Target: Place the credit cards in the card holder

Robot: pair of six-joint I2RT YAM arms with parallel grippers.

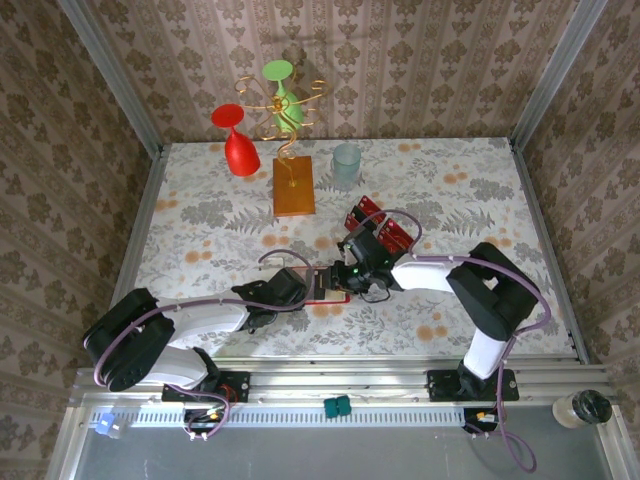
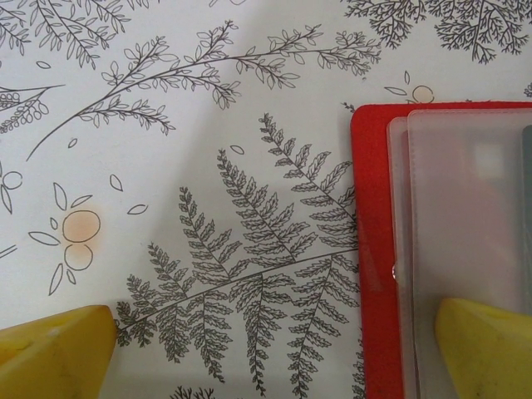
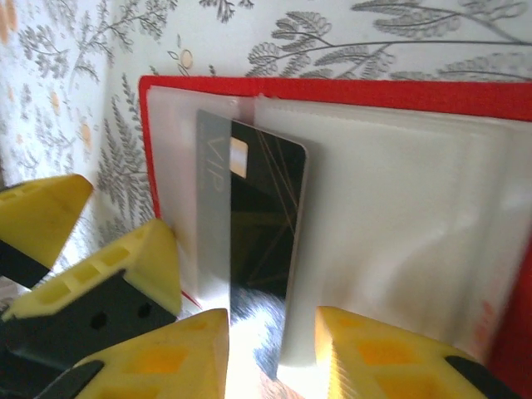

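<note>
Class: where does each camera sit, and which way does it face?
Top external: high behind the left arm and right arm, looking down at the table; both show.
Left wrist: rides its arm, faces down at the card holder; open left gripper shows.
Right wrist: rides its arm, faces down at a dark card; right gripper shows.
Shared: both wrist views see the card holder.

A white tabletop printed with ferns [image 1: 470, 190] carries an open glossy red card holder [image 1: 322, 288], small flat red cards [image 1: 372, 214], an orange wooden block [image 1: 293, 186] and a pale translucent cup [image 1: 346, 165].
</note>
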